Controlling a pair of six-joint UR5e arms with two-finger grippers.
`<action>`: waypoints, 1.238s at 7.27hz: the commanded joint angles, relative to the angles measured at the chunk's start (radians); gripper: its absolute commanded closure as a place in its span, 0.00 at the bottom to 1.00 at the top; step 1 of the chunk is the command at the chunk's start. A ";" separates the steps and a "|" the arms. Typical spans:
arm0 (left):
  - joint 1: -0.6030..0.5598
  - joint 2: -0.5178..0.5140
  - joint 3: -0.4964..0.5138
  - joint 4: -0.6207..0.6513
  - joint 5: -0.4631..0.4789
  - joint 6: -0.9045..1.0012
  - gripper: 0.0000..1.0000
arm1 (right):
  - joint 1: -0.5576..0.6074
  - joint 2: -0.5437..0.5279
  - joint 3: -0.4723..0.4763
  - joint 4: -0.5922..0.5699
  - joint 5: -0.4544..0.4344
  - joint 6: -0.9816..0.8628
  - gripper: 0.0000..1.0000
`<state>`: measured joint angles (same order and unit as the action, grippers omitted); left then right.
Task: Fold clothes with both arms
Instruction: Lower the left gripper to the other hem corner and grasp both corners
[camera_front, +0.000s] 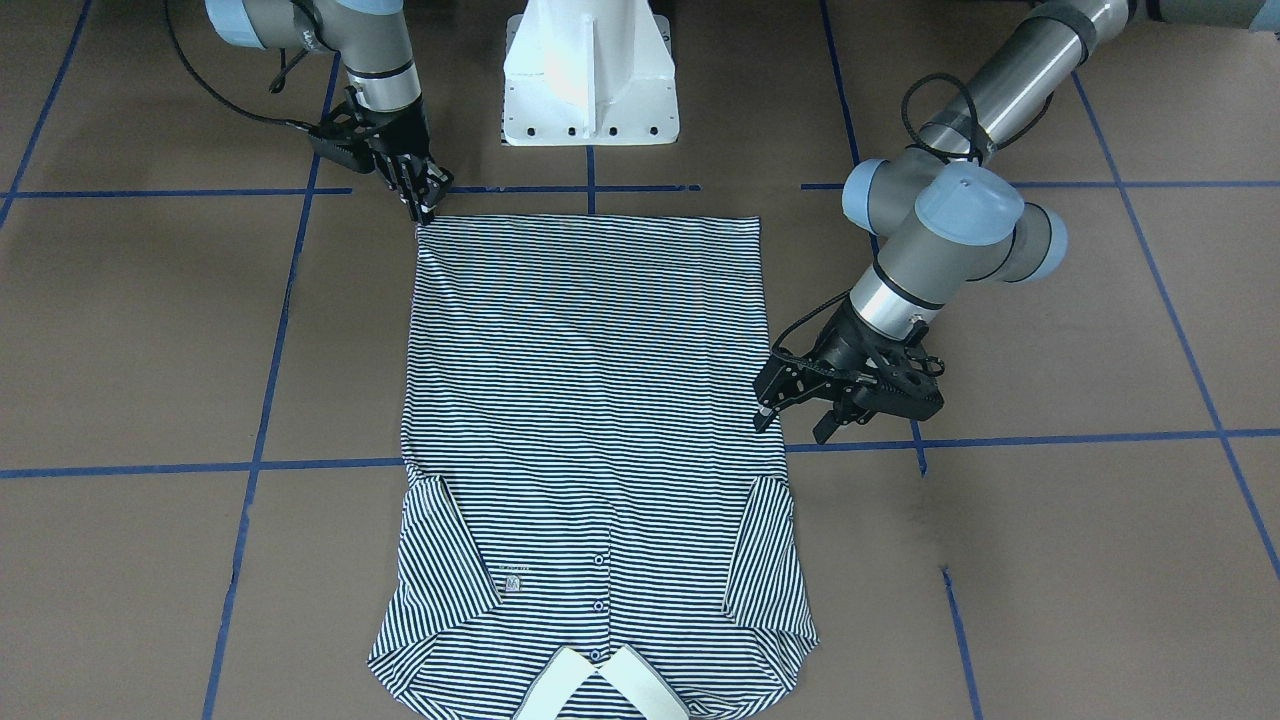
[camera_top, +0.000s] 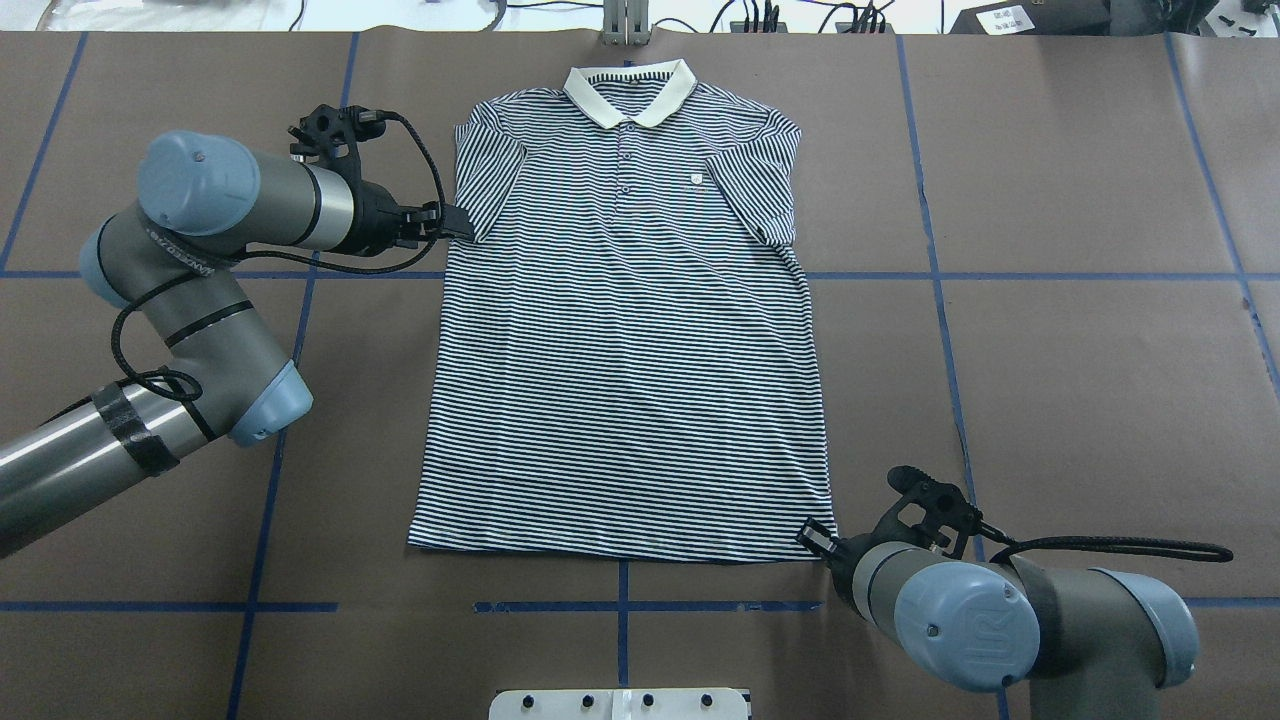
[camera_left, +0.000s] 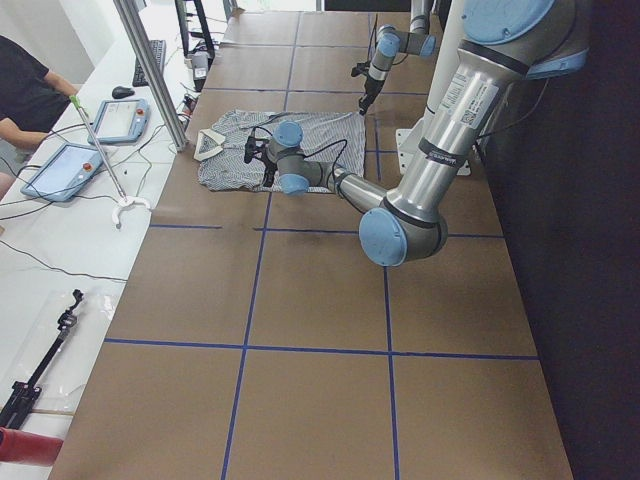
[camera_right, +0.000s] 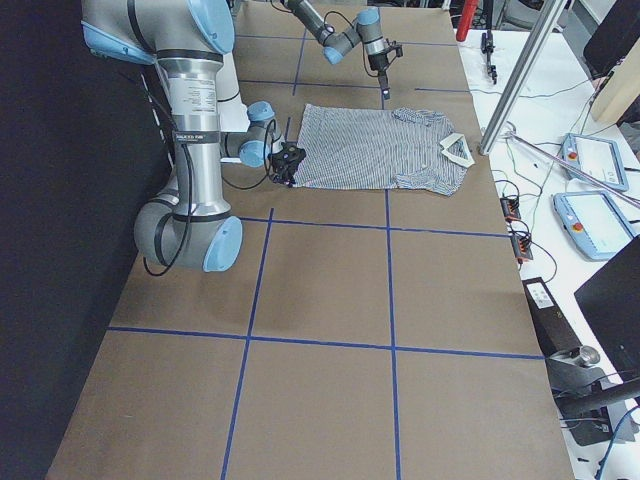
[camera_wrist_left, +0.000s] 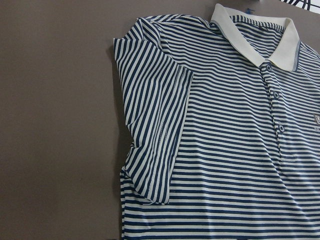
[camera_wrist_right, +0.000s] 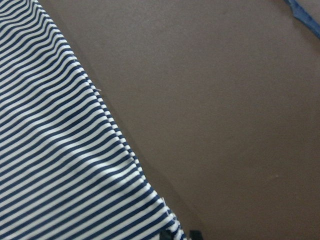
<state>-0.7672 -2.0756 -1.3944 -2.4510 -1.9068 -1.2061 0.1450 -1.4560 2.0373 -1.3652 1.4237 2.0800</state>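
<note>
The navy-and-white striped polo shirt (camera_top: 630, 350) lies flat and face up on the brown table, with its cream collar (camera_top: 630, 90) at the far side and both sleeves tucked inward. My left gripper (camera_front: 795, 422) hovers open just beside the shirt's edge near the left sleeve (camera_wrist_left: 160, 135), with nothing between its fingers. My right gripper (camera_front: 424, 212) is at the near hem corner on the right side. In the right wrist view its fingertips (camera_wrist_right: 164, 236) stand close together around that corner of the shirt (camera_wrist_right: 60, 165).
The white pedestal base (camera_front: 590, 80) stands just behind the hem. Blue tape lines (camera_top: 1000, 275) cross the brown table. A side bench with tablets (camera_left: 70, 165), a metal post (camera_left: 150, 70) and cables lies beyond the collar end.
</note>
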 joint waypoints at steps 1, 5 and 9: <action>-0.001 0.015 -0.009 -0.003 0.000 -0.001 0.16 | 0.001 0.000 0.003 0.000 0.000 -0.001 1.00; 0.181 0.254 -0.390 0.018 0.179 -0.188 0.00 | 0.007 -0.043 0.101 0.001 0.001 0.000 1.00; 0.449 0.350 -0.626 0.443 0.351 -0.394 0.13 | 0.008 -0.055 0.118 0.002 0.001 -0.002 1.00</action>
<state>-0.3772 -1.7292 -1.9707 -2.1698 -1.5641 -1.5623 0.1533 -1.5084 2.1529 -1.3637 1.4251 2.0791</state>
